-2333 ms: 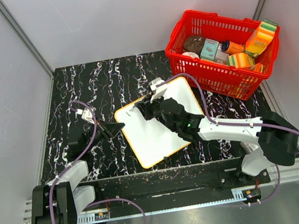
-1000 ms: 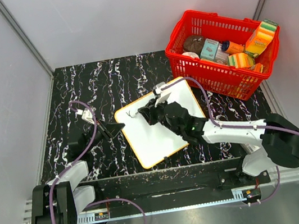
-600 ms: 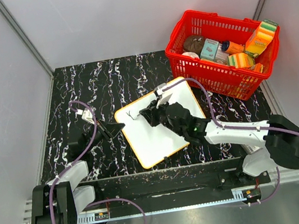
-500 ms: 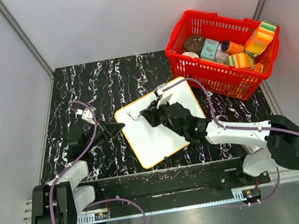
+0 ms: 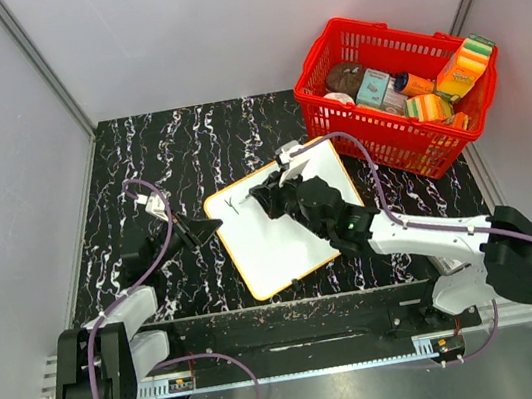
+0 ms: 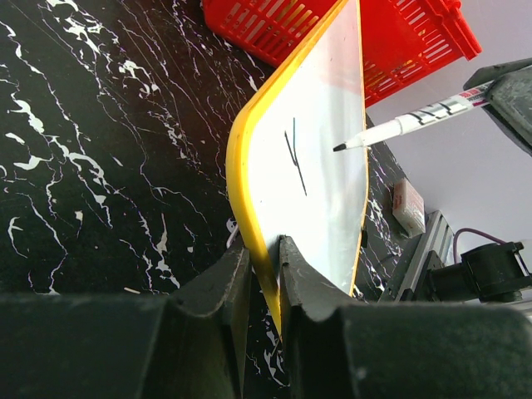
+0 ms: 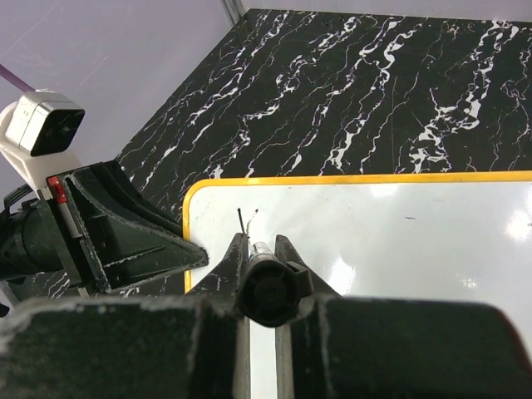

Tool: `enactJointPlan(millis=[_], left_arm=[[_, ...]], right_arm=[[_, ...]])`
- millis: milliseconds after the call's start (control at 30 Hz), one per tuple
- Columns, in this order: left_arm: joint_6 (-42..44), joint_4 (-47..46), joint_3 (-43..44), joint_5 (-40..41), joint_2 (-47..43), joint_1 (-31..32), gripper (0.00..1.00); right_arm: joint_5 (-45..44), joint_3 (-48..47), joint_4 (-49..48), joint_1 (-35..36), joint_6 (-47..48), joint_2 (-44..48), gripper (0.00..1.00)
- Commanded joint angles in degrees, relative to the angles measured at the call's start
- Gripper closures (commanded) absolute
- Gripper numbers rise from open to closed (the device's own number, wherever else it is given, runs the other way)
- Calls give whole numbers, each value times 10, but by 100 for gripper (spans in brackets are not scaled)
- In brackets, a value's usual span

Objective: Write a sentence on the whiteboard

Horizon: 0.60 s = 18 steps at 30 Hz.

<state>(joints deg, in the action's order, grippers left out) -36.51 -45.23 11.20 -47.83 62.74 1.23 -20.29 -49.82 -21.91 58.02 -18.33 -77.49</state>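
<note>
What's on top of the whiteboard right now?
One short dark mark near the far left corner, with the tip of the marker beside it, held by the right gripper. The whiteboard surface under the right arm is hidden.

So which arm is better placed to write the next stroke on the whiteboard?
Right. The right fingers hold the marker, its tip just beside the mark on the whiteboard. The left fingers are clamped on the whiteboard's edge, busy steadying it.

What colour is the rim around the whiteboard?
The whiteboard has a yellow-orange rim, clearest in the left wrist view.
</note>
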Motion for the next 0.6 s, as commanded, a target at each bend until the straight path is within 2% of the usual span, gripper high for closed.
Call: enactJointPlan(millis=[0, 567], left_arm=[[37, -21, -4, -10, 5, 3, 100], [36, -21, -5, -11, 5, 2, 100]], right_arm=[[-25, -37, -8, 1, 15, -16, 100], [-4, -28, -13, -6, 7, -42, 100]])
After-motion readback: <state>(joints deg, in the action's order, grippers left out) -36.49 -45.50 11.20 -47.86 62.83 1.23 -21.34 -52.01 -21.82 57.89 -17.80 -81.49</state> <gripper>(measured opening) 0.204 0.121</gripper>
